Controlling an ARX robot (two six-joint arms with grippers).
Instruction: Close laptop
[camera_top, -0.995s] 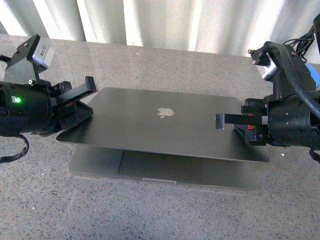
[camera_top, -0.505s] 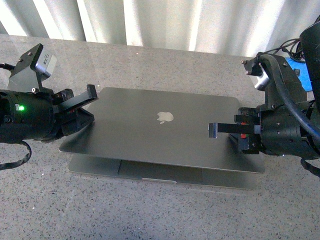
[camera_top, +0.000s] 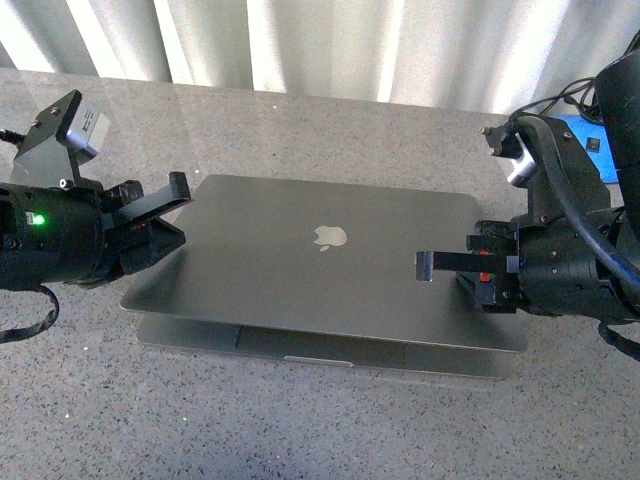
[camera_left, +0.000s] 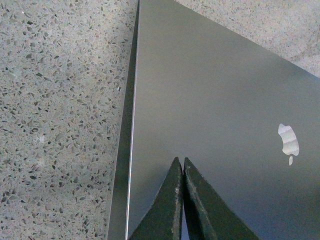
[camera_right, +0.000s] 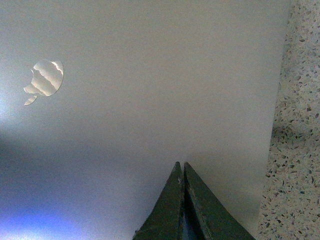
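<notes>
The space-grey laptop (camera_top: 320, 265) lies on the speckled table with its lid folded low, a narrow gap still showing over the trackpad edge (camera_top: 320, 345). The silver apple logo (camera_top: 328, 236) faces up. My left gripper (camera_top: 180, 188) is shut, its tips over the lid's left edge; in the left wrist view the shut gripper (camera_left: 181, 162) rests over the lid (camera_left: 215, 100). My right gripper (camera_top: 424, 266) is shut, over the lid's right part; in the right wrist view it (camera_right: 181, 166) points at the lid (camera_right: 150, 90). Keyboard and screen are hidden.
The speckled stone table (camera_top: 330, 430) surrounds the laptop. White curtains (camera_top: 320, 40) hang behind the table's far edge. Cables and a blue object (camera_top: 590, 130) lie at the far right.
The lid has dropped lower over the base, the gap at the front narrowing. Both grippers have moved down with it, the right one shifting slightly left.
</notes>
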